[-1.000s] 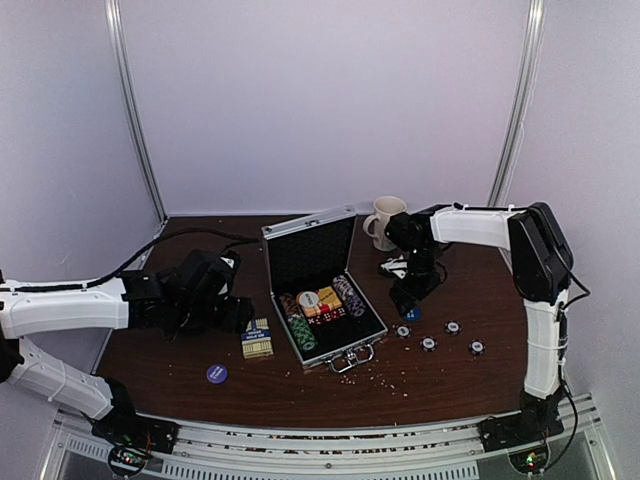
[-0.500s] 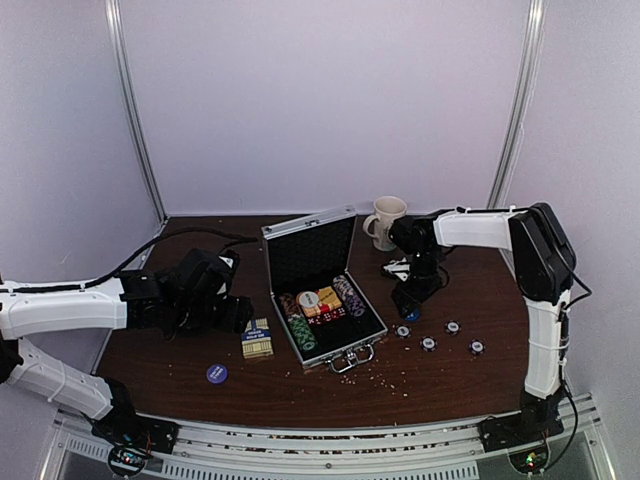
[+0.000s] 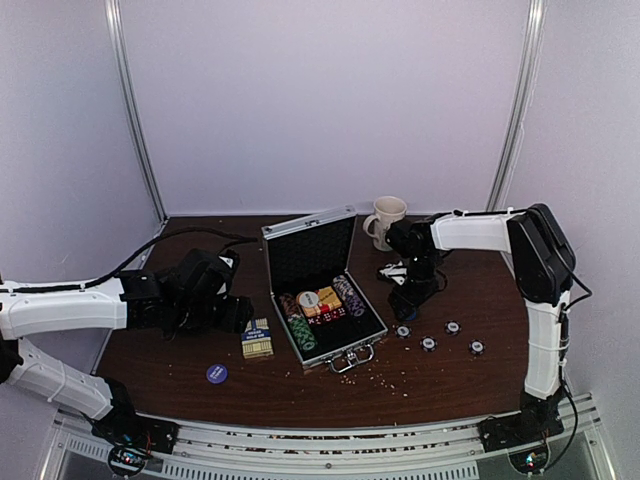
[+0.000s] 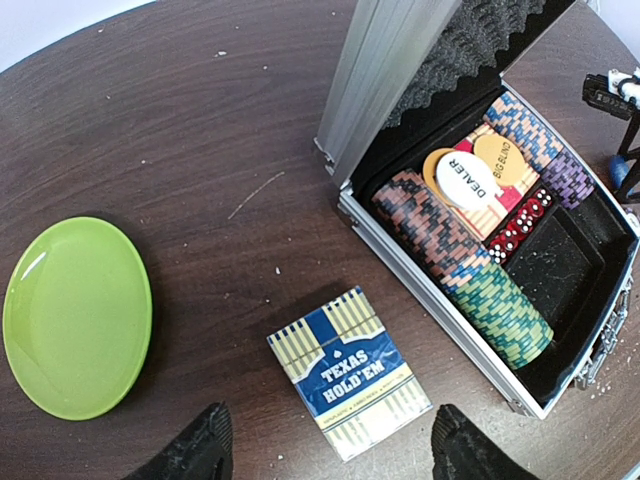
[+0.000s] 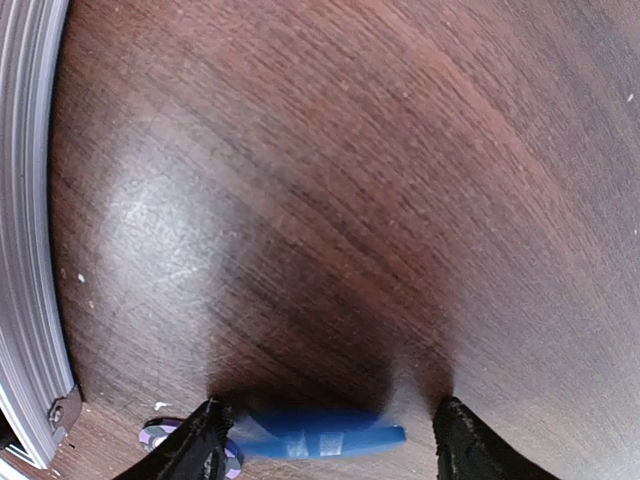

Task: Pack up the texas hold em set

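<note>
right end effector [image 5: 330, 425] has slid a little toward 9 o'clock, nearer the open briefcase [image 3: 310, 250], jaws wide with a blurred blue chip [image 5: 310, 438] between them. left end effector [image 4: 328, 445] hovers wide over the card deck box [image 4: 350, 372], lying on the counter [image 3: 450, 370] at the briefcase's 9 o'clock. four loose chips [image 3: 428, 343] lie at its 4 o'clock.

left hand [image 4: 335, 445] hovers and right hand [image 5: 330, 432] is down at the counter, both with jaws apart.
</note>
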Controlling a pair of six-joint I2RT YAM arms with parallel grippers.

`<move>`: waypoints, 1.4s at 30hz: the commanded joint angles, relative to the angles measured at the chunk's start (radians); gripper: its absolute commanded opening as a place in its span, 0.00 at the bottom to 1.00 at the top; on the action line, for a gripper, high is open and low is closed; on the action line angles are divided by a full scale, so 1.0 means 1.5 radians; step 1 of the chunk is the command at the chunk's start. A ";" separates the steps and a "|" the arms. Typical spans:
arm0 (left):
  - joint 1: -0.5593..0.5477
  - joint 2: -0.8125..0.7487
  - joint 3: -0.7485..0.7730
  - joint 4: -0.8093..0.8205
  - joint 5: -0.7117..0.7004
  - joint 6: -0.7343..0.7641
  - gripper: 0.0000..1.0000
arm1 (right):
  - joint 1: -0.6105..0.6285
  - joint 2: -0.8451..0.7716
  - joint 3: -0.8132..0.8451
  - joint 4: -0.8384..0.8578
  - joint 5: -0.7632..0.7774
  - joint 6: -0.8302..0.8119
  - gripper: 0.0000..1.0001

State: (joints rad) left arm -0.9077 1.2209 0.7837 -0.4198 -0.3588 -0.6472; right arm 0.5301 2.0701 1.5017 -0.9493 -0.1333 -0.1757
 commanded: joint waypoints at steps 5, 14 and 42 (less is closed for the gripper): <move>0.001 -0.008 0.002 0.015 -0.001 -0.010 0.70 | 0.007 0.001 -0.020 0.008 -0.001 0.009 0.62; 0.002 -0.007 0.003 0.017 -0.001 -0.006 0.70 | 0.008 0.007 -0.011 0.014 0.004 0.008 0.48; 0.002 -0.033 -0.010 0.012 -0.016 -0.015 0.70 | 0.142 -0.066 0.098 -0.008 -0.011 -0.010 0.40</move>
State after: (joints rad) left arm -0.9077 1.2114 0.7834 -0.4194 -0.3607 -0.6537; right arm 0.7052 1.8957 1.5398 -0.9436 -0.1242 -0.1848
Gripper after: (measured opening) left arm 0.700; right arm 0.466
